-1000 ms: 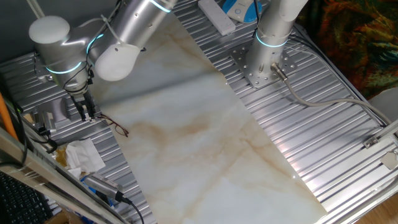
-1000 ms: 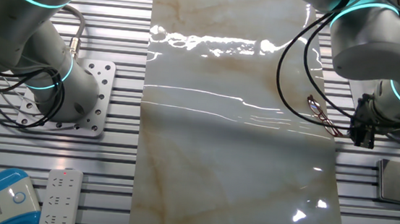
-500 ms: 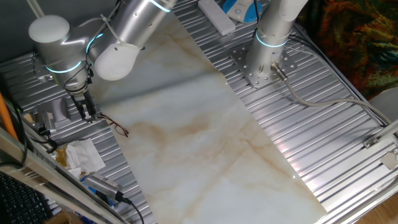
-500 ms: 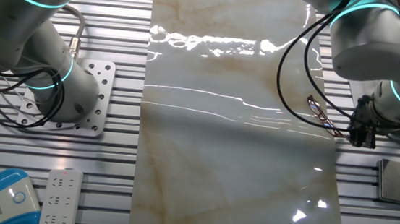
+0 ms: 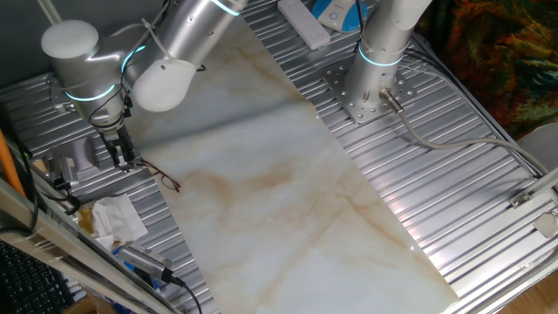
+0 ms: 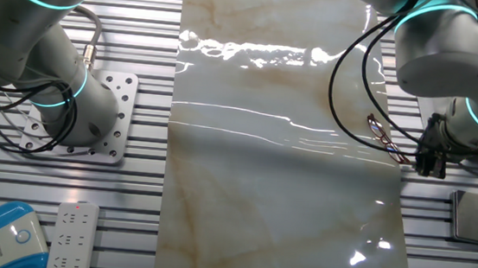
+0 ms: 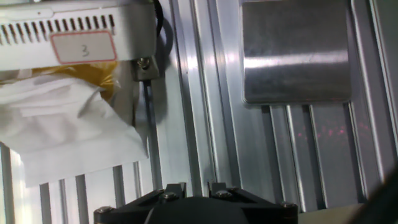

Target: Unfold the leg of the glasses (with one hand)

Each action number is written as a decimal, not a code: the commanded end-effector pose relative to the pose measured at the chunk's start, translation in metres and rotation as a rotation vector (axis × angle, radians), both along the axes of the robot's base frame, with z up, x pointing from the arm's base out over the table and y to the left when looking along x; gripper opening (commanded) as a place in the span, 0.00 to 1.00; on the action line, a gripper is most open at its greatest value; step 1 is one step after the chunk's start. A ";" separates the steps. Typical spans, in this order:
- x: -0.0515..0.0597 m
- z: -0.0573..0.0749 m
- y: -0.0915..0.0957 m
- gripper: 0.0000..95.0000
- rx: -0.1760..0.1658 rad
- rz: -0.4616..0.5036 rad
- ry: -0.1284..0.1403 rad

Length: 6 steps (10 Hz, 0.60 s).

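The glasses (image 5: 164, 178) are a thin dark wire frame lying at the left edge of the marble slab (image 5: 288, 192). The other fixed view shows the glasses (image 6: 384, 138) at the slab's right edge. My gripper (image 5: 120, 159) points down over the ribbed metal just beside them, by the end of one slim leg. In the other fixed view the gripper (image 6: 428, 168) stands just right of the frame. In the hand view its fingertips (image 7: 177, 187) stand close together with nothing between them, and the glasses are out of sight there.
A crumpled white tissue (image 5: 118, 218) lies near the gripper, also in the hand view as tissue (image 7: 68, 130). A flat metal plate (image 7: 295, 53) and a white box labelled 3 (image 7: 74, 34) lie ahead. A second arm's base (image 5: 375, 78) stands across the slab.
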<state>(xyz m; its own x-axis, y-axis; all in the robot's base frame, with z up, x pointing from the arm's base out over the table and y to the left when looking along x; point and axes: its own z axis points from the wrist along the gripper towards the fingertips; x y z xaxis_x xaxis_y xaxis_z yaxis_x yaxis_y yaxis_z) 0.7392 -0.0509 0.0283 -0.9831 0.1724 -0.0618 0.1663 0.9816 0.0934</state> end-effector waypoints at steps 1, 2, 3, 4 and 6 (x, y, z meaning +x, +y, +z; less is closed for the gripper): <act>-0.002 0.001 0.000 0.20 0.011 -0.004 -0.004; -0.003 0.001 0.000 0.20 0.009 -0.006 -0.004; -0.003 0.002 0.001 0.20 0.009 -0.009 -0.003; -0.004 0.003 0.001 0.20 0.009 -0.010 -0.002; -0.005 0.003 0.002 0.20 0.009 -0.013 -0.001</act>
